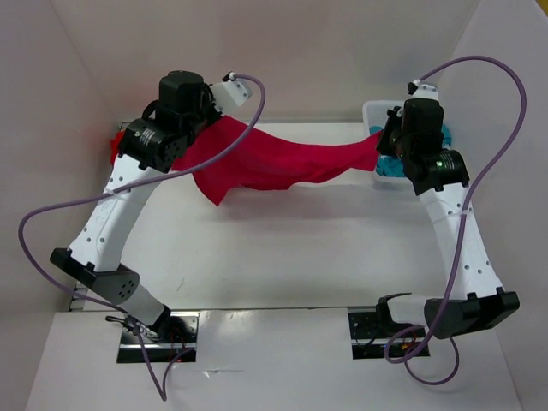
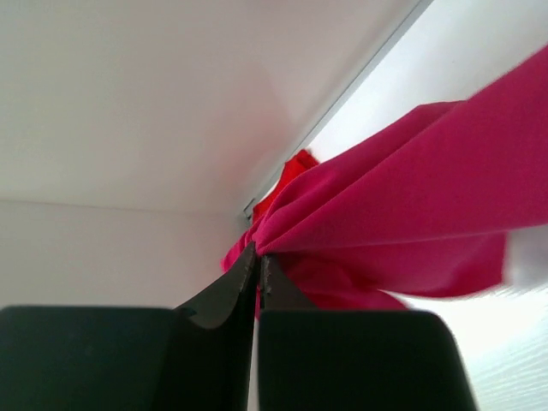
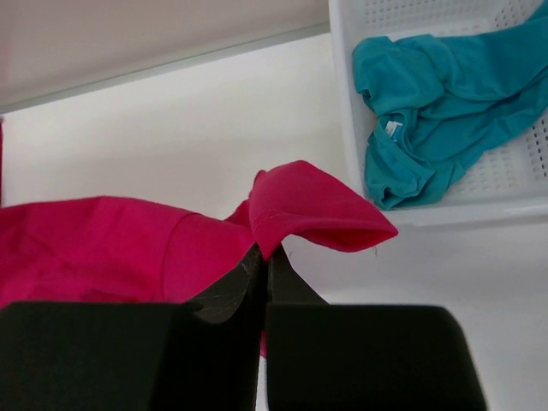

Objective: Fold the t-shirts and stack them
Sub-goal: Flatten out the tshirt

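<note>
While it sits bunched at about ten o'clock on the table (image 1: pixel 282 248), the bright red shirt (image 1: pixel 114 147) is mostly hidden. Just beside it, the left gripper (image 2: pixel 259 259) is clamped tight on one end of the crimson-pink shirt (image 1: pixel 274 163). That shirt hangs stretched across the far side toward two o'clock, where the right gripper (image 3: pixel 264 259) pinches its other end. Beyond, the teal shirt (image 3: pixel 445 86) lies crumpled inside the white basket (image 3: pixel 341 103).
</note>
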